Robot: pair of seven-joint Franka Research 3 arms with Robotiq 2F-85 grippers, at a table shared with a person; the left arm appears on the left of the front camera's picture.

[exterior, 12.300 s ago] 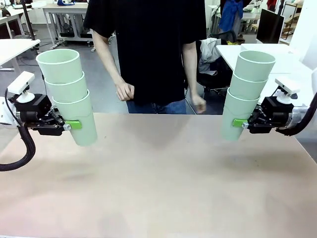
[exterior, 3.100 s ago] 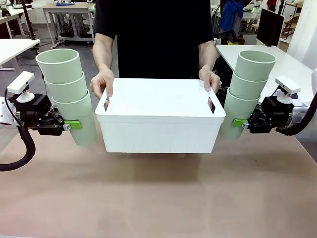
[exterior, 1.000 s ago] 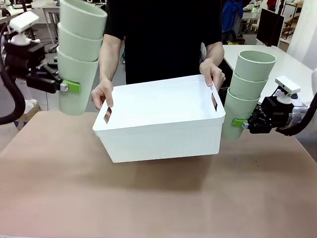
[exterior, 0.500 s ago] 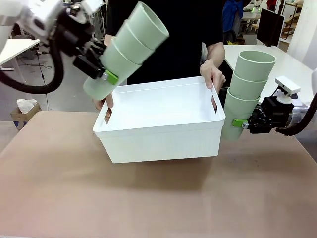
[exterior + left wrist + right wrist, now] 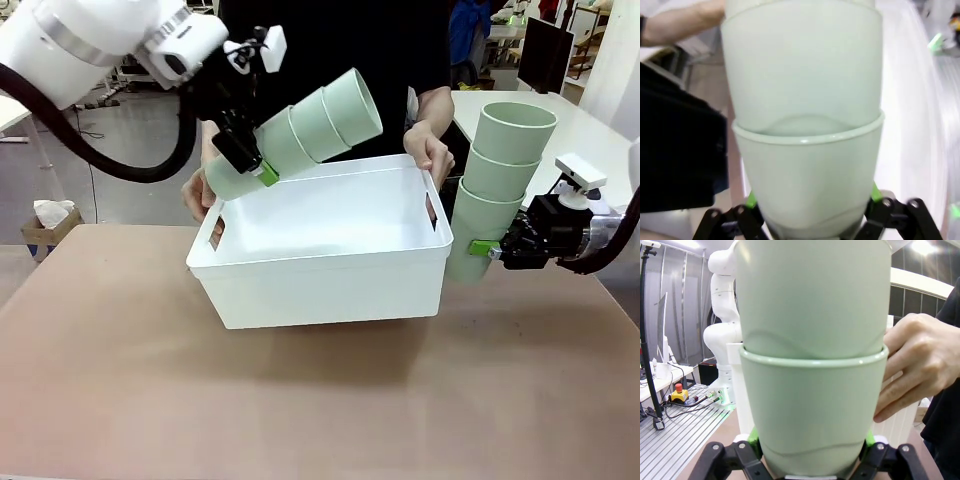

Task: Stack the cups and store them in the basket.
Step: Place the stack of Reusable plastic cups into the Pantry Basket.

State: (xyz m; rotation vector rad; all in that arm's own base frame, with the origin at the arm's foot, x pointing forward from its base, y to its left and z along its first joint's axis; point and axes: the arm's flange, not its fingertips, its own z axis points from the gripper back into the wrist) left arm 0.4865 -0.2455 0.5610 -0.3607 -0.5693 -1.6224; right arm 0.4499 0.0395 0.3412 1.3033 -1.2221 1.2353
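The white basket (image 5: 320,285) is in the air above the middle of the desk, tipped toward 6 o'clock, with a person's hands (image 5: 427,150) holding its ends from 12 o'clock. The left stack of cups (image 5: 310,130) – three nested – leans over the basket's 10 o'clock corner, mouths aimed at 2 o'clock. The left end effector (image 5: 250,170) is clamped on its bottom cup. The right stack (image 5: 505,160) stands upright just beside the basket at 3 o'clock, and the right end effector (image 5: 480,250) is closed on its lowest cup. The storing step looks to be in hand – the left stack likely needs lowering inside the walls before release.
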